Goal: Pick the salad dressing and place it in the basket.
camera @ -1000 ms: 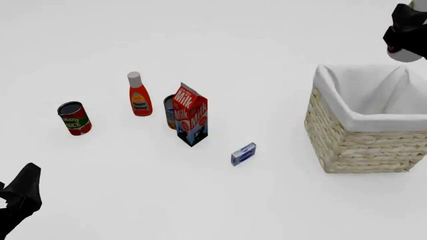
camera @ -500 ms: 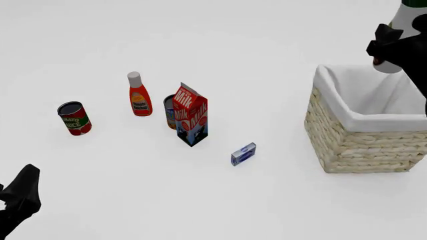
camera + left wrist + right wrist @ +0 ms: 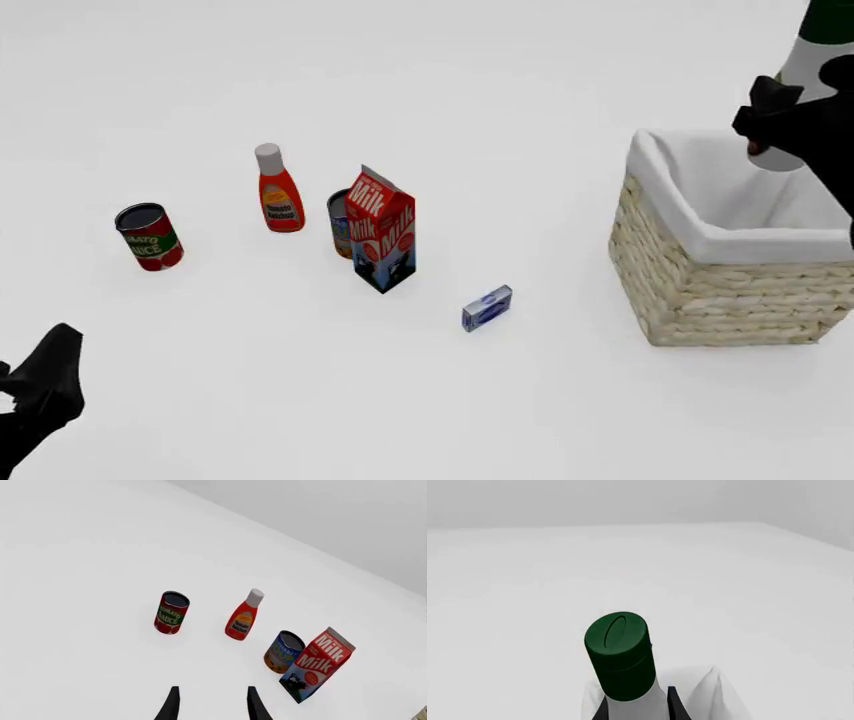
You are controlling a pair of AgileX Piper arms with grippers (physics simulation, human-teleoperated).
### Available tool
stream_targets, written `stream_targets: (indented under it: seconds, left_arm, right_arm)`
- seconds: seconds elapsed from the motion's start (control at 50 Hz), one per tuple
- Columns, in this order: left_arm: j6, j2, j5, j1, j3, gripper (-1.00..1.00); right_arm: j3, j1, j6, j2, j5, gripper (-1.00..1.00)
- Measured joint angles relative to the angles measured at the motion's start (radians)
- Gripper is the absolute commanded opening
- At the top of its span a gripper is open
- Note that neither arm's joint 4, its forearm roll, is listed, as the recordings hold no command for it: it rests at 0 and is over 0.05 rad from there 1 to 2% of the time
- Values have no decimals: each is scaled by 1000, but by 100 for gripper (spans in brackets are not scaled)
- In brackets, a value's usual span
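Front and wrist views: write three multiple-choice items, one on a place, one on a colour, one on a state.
1. Where is the salad dressing?
A. beside the milk carton
B. above the basket's far edge
C. lying on the table

2. What colour is its cap?
A. white
B. red
C. dark green

3. How is the left claw?
A. open, holding nothing
B. shut on the red bottle
C. shut on a can

Key: B, the right claw holds it over the basket; C, the right wrist view shows the cap; A, its fingers stand apart over bare table.
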Motion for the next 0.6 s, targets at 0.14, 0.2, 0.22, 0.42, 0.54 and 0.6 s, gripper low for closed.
stream_targets:
  seconds: [0.14,0.2,0.22,0.42,0.54,0.6]
  left_arm:
    - [-2,-10,9,0,0,100]
    - [-2,-15,14,0,0,100]
    - [-3,-17,16,-1,0,100]
    - [-3,-42,37,-1,0,100]
    - [-2,-53,47,0,0,100]
    - [-2,-52,46,0,0,100]
  right_arm:
    - [18,3,-9,-15,11,-100]
    - [25,3,-13,-16,13,-100]
    - [27,3,-14,-15,12,-100]
    - [38,-2,-20,20,-1,-100]
    - [44,-7,-22,38,-8,-100]
    - [47,-10,-23,44,-10,-100]
